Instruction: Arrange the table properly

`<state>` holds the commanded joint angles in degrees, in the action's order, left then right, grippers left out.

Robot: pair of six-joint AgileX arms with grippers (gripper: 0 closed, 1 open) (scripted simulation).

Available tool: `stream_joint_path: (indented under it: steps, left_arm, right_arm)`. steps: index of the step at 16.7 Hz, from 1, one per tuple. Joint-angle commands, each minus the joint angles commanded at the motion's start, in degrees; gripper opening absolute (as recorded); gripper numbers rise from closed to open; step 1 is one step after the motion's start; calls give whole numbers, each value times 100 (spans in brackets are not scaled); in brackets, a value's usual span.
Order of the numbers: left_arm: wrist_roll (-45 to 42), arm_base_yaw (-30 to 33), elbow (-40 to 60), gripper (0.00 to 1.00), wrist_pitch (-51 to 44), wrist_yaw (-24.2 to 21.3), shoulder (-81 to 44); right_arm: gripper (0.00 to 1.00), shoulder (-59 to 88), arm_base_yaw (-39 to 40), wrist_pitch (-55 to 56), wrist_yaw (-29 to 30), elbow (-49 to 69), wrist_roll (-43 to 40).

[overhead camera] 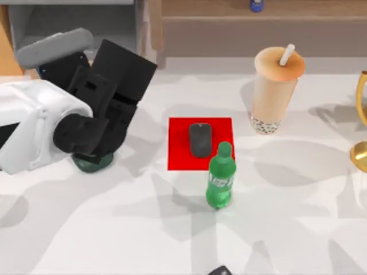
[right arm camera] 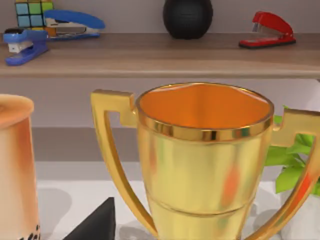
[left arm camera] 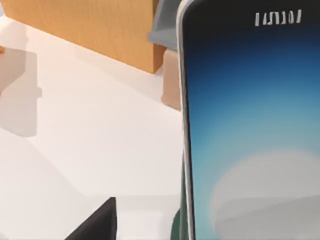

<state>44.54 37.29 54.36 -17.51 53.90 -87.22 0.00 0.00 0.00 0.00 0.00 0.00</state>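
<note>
The left hand [overhead camera: 92, 154] hovers low over the tabletop [overhead camera: 114, 229] at far left, open beside a phone [left arm camera: 250, 125]; the right hand's state I cannot tell.

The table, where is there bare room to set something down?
The table is bare along its near edge, left of the green bottle, and between that bottle and the gold trophy. It is crowded at the middle, where the red mat, mouse, bottle and milk tea cup cluster, and under the left gripper.
</note>
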Motion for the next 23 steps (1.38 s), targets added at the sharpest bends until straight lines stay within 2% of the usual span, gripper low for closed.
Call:
stream_joint_path:
  steps: [4, 8, 14, 18, 21, 23]
  left_arm:
    - [-522, -161, -469, 100, 393, -674, 858]
    - [-1442, -627, -1404, 100, 929, -1770, 2638]
    - [-3057, -1965, -3373, 100, 1492, -3634, 5908]
    - [-3942, -2943, -4622, 100, 1667, -4710, 7670]
    - [-4337, -3512, -5237, 100, 1732, -5227, 8470]
    - [-4443, -3706, -5416, 100, 1749, -5374, 8697]
  right_arm:
    - [100, 0, 0, 0, 0, 0, 0]
    - [100, 0, 0, 0, 0, 0, 0]
    - [100, 0, 0, 0, 0, 0, 0]
    - [100, 0, 0, 0, 0, 0, 0]
    - [100, 0, 0, 0, 0, 0, 0]
    - [100, 0, 0, 0, 0, 0, 0]
